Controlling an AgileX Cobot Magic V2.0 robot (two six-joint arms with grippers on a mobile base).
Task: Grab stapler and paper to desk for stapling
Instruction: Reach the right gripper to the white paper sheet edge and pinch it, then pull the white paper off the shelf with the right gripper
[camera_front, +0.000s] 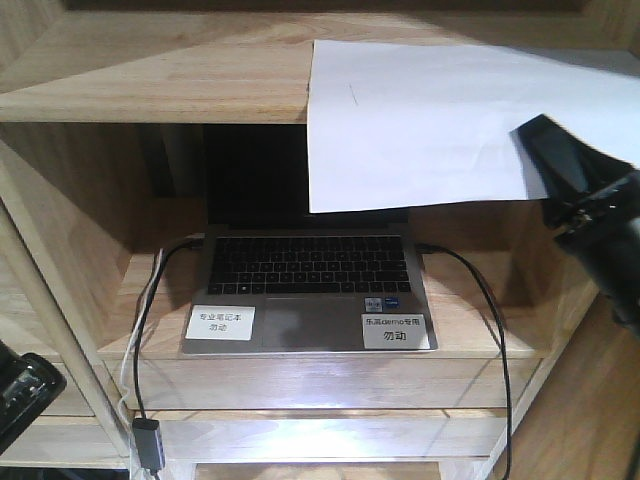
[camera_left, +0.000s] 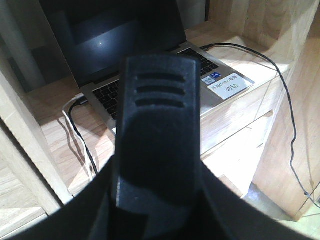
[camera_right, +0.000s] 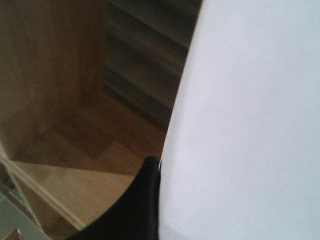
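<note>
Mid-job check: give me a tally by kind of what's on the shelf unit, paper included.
white sheet of paper: 1
open laptop: 1
white printed labels on the laptop: 2
black cables running to the laptop: 2
Total: 6

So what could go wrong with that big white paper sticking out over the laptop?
1. The paper juts well past the shelf edge, with the right gripper at just its right edge. Whether it is pinched is unclear, so it could slip or crease.
2. If it drops, it may land on the open laptop below.
3. The left gripper sits low near the laptop's cables, which might snag.
</note>
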